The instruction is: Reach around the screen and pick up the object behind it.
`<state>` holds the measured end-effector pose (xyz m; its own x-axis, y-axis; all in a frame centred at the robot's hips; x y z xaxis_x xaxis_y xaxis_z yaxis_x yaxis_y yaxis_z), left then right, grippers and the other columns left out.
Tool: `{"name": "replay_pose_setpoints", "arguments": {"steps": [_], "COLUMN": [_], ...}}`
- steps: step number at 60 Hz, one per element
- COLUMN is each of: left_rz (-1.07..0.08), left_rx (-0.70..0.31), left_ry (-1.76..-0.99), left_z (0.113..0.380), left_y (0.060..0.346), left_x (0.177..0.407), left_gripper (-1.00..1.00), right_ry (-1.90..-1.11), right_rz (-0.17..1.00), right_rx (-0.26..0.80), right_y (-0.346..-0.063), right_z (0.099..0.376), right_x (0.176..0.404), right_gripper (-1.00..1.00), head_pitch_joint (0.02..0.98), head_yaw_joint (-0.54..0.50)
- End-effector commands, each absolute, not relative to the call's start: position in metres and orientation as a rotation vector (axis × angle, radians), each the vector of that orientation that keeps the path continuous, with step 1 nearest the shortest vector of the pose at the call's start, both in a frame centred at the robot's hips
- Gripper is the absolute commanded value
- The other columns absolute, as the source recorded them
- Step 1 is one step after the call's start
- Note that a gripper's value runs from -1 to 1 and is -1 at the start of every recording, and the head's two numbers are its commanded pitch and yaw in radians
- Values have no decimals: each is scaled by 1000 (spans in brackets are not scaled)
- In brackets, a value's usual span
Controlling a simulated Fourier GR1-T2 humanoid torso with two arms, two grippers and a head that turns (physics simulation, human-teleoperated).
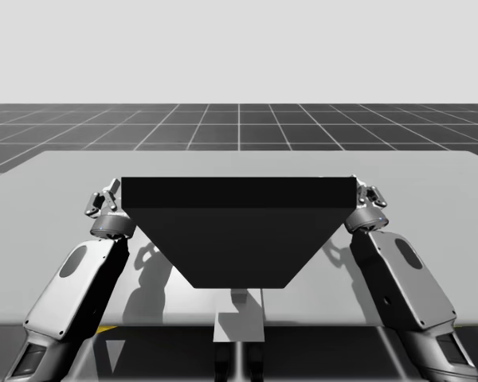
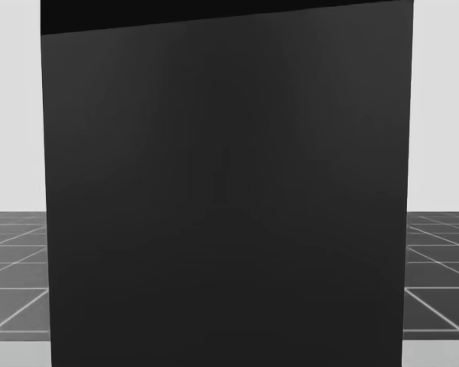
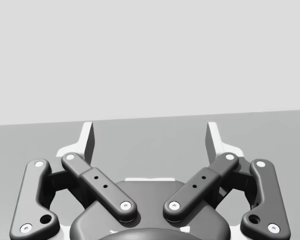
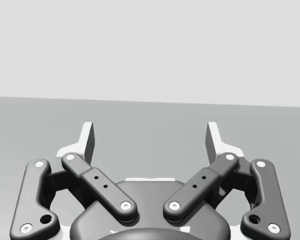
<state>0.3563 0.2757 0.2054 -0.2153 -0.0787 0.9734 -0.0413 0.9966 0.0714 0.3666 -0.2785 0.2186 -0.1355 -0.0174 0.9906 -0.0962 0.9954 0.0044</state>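
Starting the reach: my left gripper (image 1: 101, 197) and right gripper (image 1: 369, 193) sit just beside the two ends of the dark screen (image 1: 237, 231) on the table (image 1: 64, 171), both with fingers spread and nothing between them. The object is hidden behind the screen, so I judge that one arm must next curl round an end. The screen bears no readable writing.
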Motion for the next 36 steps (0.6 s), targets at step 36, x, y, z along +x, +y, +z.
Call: {"name": "replay_pose_setpoints", "arguments": {"steps": [36], "left_rz": [-266], "left_rx": [-100], "left_ry": [-1666], "left_z": [217], "left_y": [281], "left_x": [306], "left_gripper": [-1000], "right_ry": [-1728], "right_rz": [401], "right_rx": [336], "right_y": [-285], "right_z": [226], "right_x": [329], "right_gripper": [-1000], "head_pitch_joint": [90], "head_yaw_joint": [-13]}}
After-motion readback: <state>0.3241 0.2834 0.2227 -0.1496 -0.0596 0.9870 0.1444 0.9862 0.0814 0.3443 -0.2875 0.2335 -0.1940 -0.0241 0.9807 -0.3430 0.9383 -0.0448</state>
